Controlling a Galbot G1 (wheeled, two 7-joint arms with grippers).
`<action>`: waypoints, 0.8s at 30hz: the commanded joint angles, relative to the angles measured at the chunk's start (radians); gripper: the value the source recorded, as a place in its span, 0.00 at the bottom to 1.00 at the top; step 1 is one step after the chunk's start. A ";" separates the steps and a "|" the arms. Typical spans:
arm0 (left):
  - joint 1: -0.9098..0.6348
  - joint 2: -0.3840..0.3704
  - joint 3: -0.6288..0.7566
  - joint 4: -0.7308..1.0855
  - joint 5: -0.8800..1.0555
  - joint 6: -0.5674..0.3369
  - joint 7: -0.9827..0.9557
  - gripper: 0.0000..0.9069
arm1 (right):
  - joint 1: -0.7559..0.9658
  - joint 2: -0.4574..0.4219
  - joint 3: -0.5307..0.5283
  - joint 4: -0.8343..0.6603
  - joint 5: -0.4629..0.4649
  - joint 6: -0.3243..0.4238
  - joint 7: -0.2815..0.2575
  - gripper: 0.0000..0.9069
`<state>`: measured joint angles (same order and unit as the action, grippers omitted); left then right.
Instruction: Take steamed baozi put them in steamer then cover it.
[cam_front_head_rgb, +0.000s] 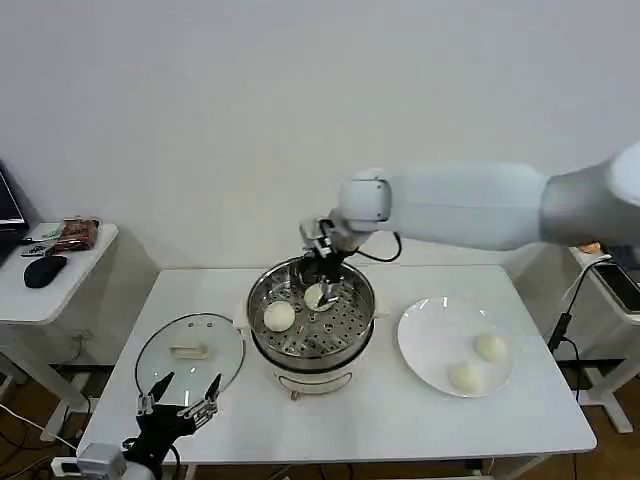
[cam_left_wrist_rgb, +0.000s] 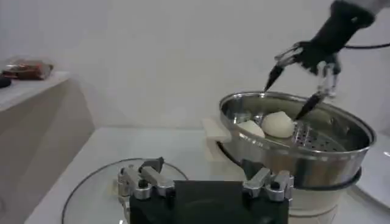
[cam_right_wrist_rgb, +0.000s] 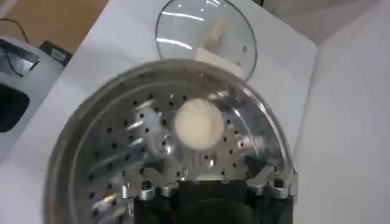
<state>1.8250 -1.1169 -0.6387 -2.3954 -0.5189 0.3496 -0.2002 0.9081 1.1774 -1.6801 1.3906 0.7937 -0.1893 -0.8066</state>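
While my right gripper (cam_front_head_rgb: 322, 268) hangs just above the far rim of the steamer (cam_front_head_rgb: 262, 322), its fingers are spread wide and hold nothing, which the left wrist view confirms (cam_left_wrist_rgb: 300, 82). Two steamed baozi lie on the perforated floor inside: one near the left side (cam_front_head_rgb: 279, 316) and one toward the back (cam_front_head_rgb: 315, 296), just beneath my open fingers. In my right wrist view a bun (cam_right_wrist_rgb: 198, 123) sits on the holed metal floor. Two more baozi (cam_front_head_rgb: 490, 347) (cam_front_head_rgb: 465, 377) rest on the white plate (cam_front_head_rgb: 425, 325) to the right of the steamer, close together but apart. The cover (cam_front_head_rgb: 190, 352) lies flat on the table (cam_front_head_rgb: 400, 420) to the left of the steamer, handle up. My left gripper (cam_front_head_rgb: 180, 400) waits raised at the table's near edge, just beside the cover, its jaws open and empty.
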 joint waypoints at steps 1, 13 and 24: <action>0.001 -0.003 -0.003 -0.005 0.010 -0.001 -0.001 1.00 | 0.177 -0.234 -0.085 0.183 -0.067 0.024 -0.040 1.00; 0.002 -0.008 -0.007 -0.014 0.008 0.002 0.001 1.00 | 0.312 -0.441 -0.270 0.291 -0.230 0.111 -0.124 1.00; 0.008 -0.027 -0.008 -0.030 0.008 0.005 0.004 1.00 | 0.212 -0.602 -0.293 0.289 -0.327 0.121 -0.117 1.00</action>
<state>1.8327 -1.1418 -0.6462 -2.4221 -0.5118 0.3550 -0.1973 1.1506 0.7339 -1.9226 1.6488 0.5551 -0.0888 -0.9078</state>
